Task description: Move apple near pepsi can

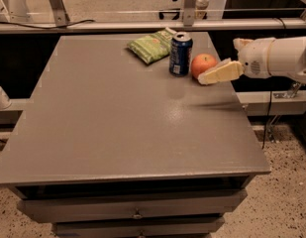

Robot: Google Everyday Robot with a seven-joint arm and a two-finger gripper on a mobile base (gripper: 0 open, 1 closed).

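Observation:
The red-orange apple [202, 64] sits on the grey table [118, 128] just right of the dark blue pepsi can [180, 53], a narrow gap between them. The can stands upright near the table's back edge. My gripper [221, 63] comes in from the right on a white arm [279, 57]. It is open, with its near cream-coloured finger [219, 73] in front of the apple's right side. The apple rests on the table, not held. The far finger is mostly hidden behind the wrist.
A crinkled green snack bag [151, 46] lies just left of the can at the back. A metal rail [142, 25] runs behind the table. Drawers [137, 209] are under the front edge. The table's right edge is close to the apple.

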